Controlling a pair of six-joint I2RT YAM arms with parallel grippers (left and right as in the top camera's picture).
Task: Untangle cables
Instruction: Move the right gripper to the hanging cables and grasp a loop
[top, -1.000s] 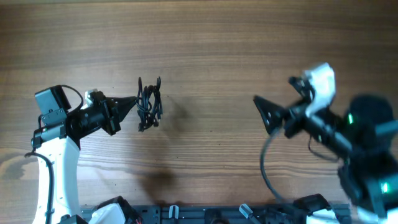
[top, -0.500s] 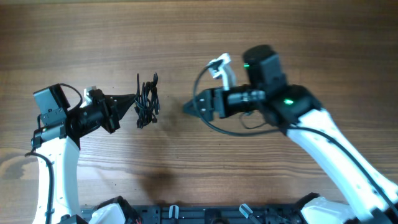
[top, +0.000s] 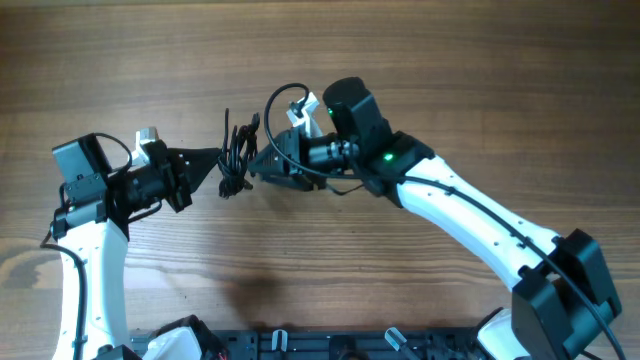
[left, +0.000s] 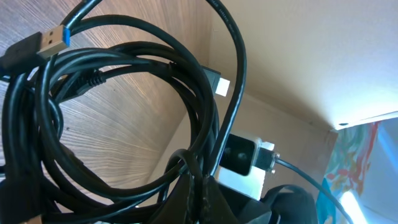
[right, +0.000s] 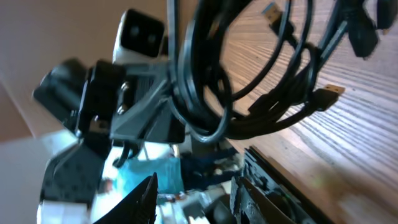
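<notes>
The left gripper (top: 213, 166) clenches the tangled USB cables (top: 238, 158) aloft, left of the tabletop's (top: 420, 60) centre; the right gripper (top: 257, 166), jaws spread, should take 1 outer loop only; then draw away gently.

From overhead the cables (top: 238, 158) are too small for me to count cords or trace where they cross. The right tool (top: 256, 166) merges with them at its tip (touching or not, I cannot tell). On the left wrist camera the loops run off the left and bottom edges, and the left tool (left: 191, 190) is a dark wedge half lost among them. The right wrist picture is blurred, with the cables cut off at its top edge.
</notes>
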